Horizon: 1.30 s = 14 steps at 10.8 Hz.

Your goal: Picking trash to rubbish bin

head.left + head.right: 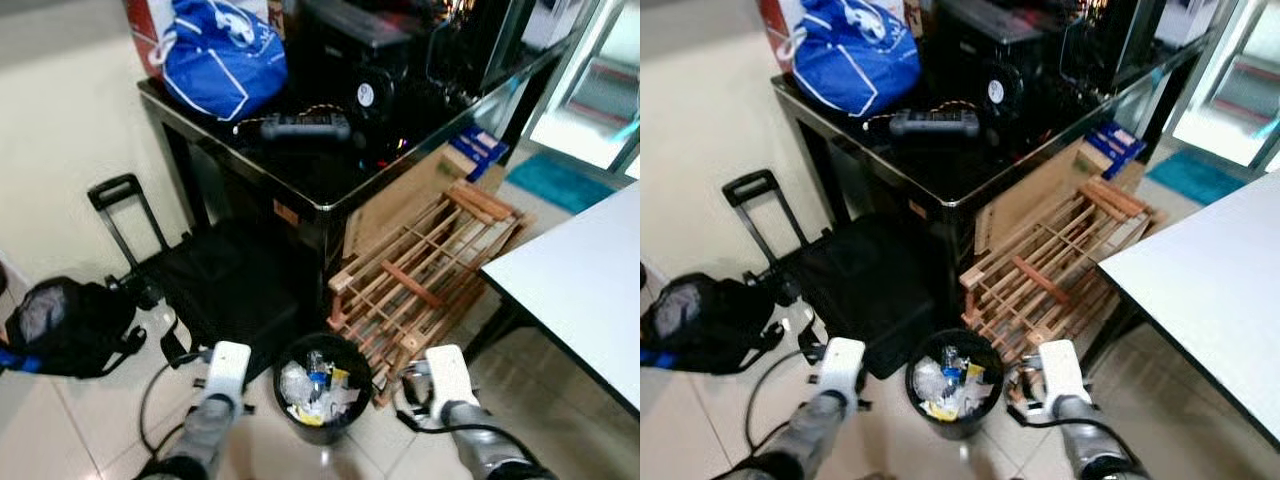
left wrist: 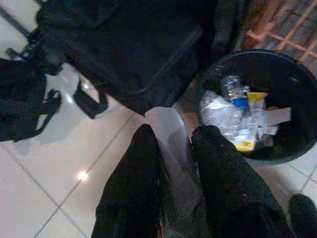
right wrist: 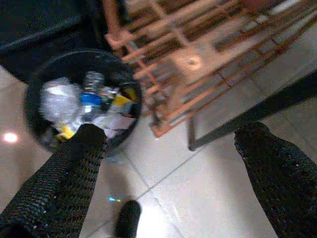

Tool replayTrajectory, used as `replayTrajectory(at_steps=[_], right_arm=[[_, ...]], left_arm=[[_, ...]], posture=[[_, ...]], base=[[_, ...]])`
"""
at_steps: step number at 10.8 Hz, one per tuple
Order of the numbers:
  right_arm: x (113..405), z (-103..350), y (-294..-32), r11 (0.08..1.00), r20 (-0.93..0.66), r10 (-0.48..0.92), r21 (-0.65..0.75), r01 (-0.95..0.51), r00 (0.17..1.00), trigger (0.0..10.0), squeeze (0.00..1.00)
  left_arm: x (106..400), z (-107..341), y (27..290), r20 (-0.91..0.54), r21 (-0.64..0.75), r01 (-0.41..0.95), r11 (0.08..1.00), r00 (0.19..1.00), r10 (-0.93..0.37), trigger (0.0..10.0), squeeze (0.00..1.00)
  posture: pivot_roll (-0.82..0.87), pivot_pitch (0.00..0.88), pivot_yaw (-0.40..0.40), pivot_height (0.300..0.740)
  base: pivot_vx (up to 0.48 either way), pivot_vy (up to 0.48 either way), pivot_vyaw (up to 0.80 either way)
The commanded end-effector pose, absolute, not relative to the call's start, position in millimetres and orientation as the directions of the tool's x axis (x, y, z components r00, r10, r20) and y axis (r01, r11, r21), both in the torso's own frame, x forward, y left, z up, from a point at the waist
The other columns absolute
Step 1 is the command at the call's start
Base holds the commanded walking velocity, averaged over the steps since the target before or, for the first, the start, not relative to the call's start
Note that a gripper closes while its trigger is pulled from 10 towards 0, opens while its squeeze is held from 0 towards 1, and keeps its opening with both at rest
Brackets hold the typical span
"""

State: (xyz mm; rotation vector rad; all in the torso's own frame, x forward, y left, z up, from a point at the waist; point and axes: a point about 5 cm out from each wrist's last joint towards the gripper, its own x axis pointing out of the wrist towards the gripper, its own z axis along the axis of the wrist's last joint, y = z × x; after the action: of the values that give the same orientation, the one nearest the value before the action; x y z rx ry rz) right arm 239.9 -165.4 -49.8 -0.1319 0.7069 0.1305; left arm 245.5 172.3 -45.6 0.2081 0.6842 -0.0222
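Left eye view: round black plastic rubbish bin on the pale tiled floor at 6 o'clock, holding crumpled white paper, a clear bottle with a blue label and yellow scraps. Left gripper just beside the bin at its 9 o'clock, right gripper near the bin at its 3 o'clock. Slatted brown wooden rack leaning at the bin's 1 o'clock, touching or nearly touching its rim. Glossy black table at 12 o'clock, carrying a blue drawstring bag and a dark grey game controller. Flat black trolley case with a pull handle at 9 o'clock of the bin; black rounded bag further out at 9 o'clock. White tabletop at 3 o'clock.

Right eye view: same scene, same layout.

Left wrist view: two black fingers drawn close together, pinching a crumpled piece of translucent white plastic wrap between them, over the tiles just outside the bin.

Right wrist view: two black knit-textured fingers spread wide apart, nothing between them; bin beyond one finger, wooden rack beyond the gap.
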Motion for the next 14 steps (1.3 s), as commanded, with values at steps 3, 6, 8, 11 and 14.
replayTrajectory(at_steps=[3,6,8,11,14], right_arm=[[243.5,-47.1,-164.2,0.984,-0.642,0.078,-0.074,-0.162,0.763,10.0,0.0],[243.5,-47.3,-163.2,0.985,-0.645,0.084,-0.061,-0.161,0.759,10.0,0.0],[243.5,-47.2,-163.1,0.985,-0.644,0.086,-0.061,-0.163,0.76,10.0,0.0],[243.9,-46.8,-162.7,0.984,-0.64,0.087,-0.067,-0.168,0.764,10.0,0.0],[244.0,-46.7,-162.4,0.983,-0.639,0.087,-0.069,-0.169,0.765,10.0,0.0]], left_arm=[[245.7,-45.6,173.9,-0.635,0.181,0.089,0.979,0.771,0.047,10.0,0.0],[246.0,-45.5,175.0,-0.637,0.192,0.09,0.977,0.769,0.054,10.0,0.0],[245.6,-45.8,174.9,-0.639,0.194,0.092,0.977,0.767,0.055,10.0,0.0],[245.3,-46.1,175.2,-0.641,0.196,0.094,0.976,0.766,0.055,10.0,0.0],[245.8,-45.5,174.9,-0.634,0.197,0.094,0.976,0.771,0.054,10.0,0.0]], posture=[[-0.02,0.059,0.008,0.74],[-0.02,0.062,0.008,0.74],[-0.02,0.063,0.008,0.74],[-0.02,0.062,0.008,0.74],[-0.02,0.06,0.008,0.74]], base=[[0.0,0.0,0.0],[0.309,0.0,-0.2],[0.319,0.0,-0.57],[0.35,0.0,0.0],[0.232,0.0,0.0]])
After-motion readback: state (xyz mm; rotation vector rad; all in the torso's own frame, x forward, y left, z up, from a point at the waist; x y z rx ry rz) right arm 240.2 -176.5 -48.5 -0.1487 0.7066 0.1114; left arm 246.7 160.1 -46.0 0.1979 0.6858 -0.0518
